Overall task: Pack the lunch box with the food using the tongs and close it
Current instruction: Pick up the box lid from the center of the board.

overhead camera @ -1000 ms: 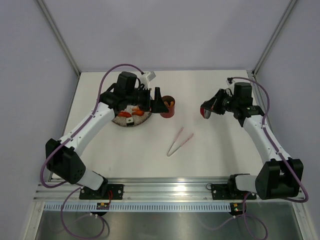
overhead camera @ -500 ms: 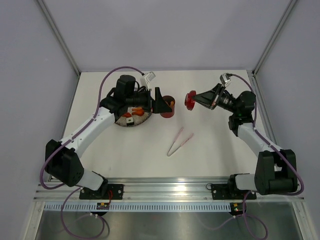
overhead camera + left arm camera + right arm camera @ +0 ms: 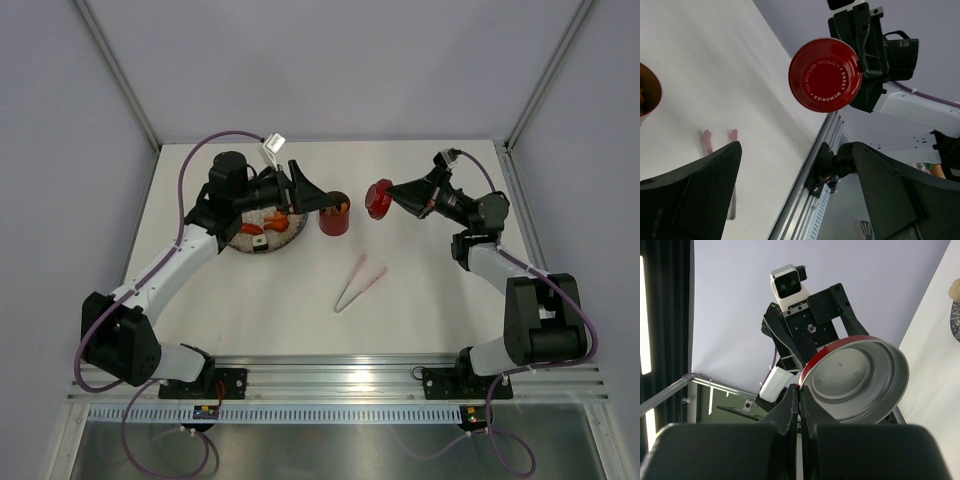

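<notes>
From above, the small red cylindrical canister (image 3: 334,214) stands upright and uncovered on the white worktop (image 3: 420,270), with an orange bite showing inside. Just to its left lies the wide speckled grey plate (image 3: 238,240), carrying orange and white food pieces (image 3: 275,222). The left hand (image 3: 312,195) hovers over the plate's right edge, close beside the canister, its jaws spread and holding nothing. The right hand (image 3: 392,196) is clenched on the round red lid (image 3: 379,198), which it holds on edge in the air to the right of the canister and apart from it. The slim pale pink tongs (image 3: 360,283) lie on the worktop nearer the arm bases, away from both hands.

The left wrist view adds the lid's top face, which is red with a ring of white lettering. The left hand's two dark fingers (image 3: 695,195) stand wide apart at the bottom. Just above the left one the two pink tong tips show, and the canister's rim sits at the left edge.

Only the right wrist view shows the lid's silver, hollow underside, its rim pinched between the closed fingers (image 3: 790,412).
</notes>
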